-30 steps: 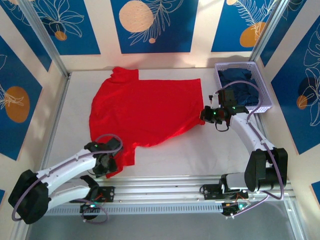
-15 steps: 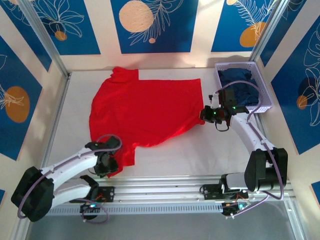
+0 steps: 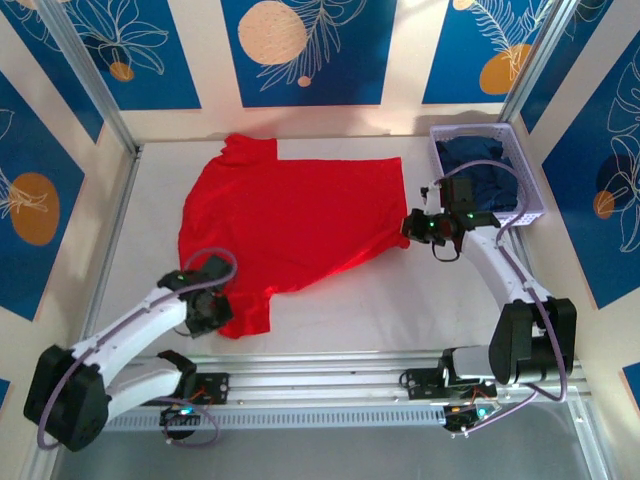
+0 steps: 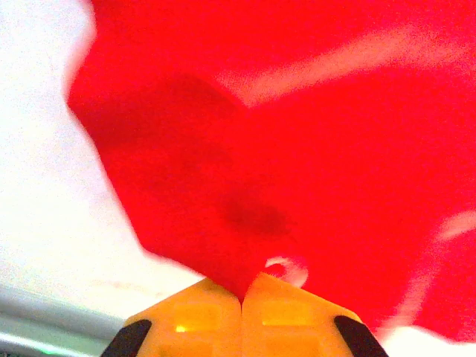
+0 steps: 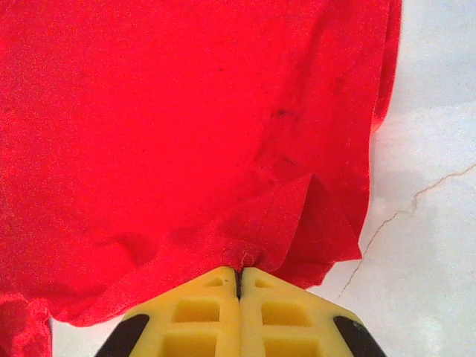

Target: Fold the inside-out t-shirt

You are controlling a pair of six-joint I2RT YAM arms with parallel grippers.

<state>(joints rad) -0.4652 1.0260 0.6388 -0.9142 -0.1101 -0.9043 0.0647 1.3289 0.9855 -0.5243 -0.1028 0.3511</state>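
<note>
A: Where is the t-shirt (image 3: pixel 290 225)?

B: It is spread mostly flat on the white table (image 3: pixel 400 310), left of the lavender basket (image 3: pixel 527 214) holding a dark navy garment (image 3: pixel 480 158). One sleeve points to the far wall.

A: Fingers?

B: Both pairs are pressed together on red cloth. The left gripper (image 4: pixel 242 286) pinches the near-left corner. The right gripper (image 5: pixel 238 274) pinches the right edge, where the fabric puckers at the tips.

A: Handling estimate?

B: Thin, light and limp, judging by the ripples and the double layer curling at the right edge. It should drape and sag between the two holds, drag on the table, and slip out of a shallow pinch. It is not fragile.

A: Best hold?

B: On hems and seams at opposite corners, biting through both layers. Keep the span taut so the fold line falls straight.

A: Any writing or brand?

B: None legible. The upward face is plain red, with no print or tag that I can make out. The wall panels carry leaf and circle art but no text.
</note>
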